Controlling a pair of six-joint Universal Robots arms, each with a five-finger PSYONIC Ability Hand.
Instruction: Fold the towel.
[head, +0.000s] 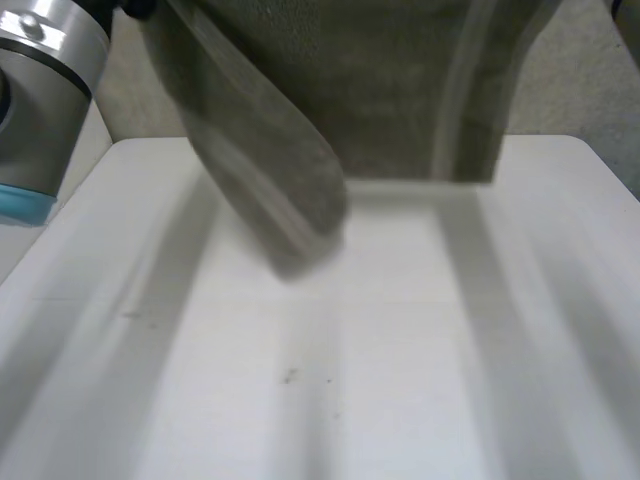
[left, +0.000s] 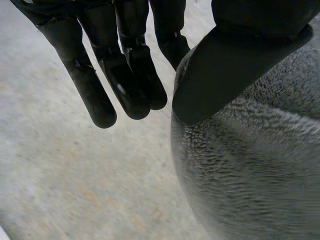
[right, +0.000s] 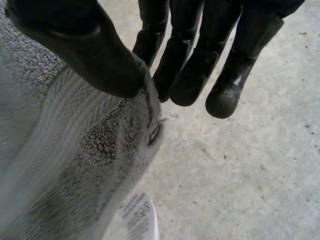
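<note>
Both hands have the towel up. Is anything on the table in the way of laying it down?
Nothing visible does: the table below the hanging towel is bare apart from a few small specks.

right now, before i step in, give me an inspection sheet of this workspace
surface: white table, a few faint specks on it.
job's things: grey towel held up over the table's far end, one fold drooping lower on the left-arm side; a label at its edge near the right hand.
clutter: nothing seen.
hands: left hand pinches the towel under its thumb, other fingers straight; right hand does the same.
cables: nothing seen.
surroundings: wall beyond both hands; left arm beside the table.
</note>
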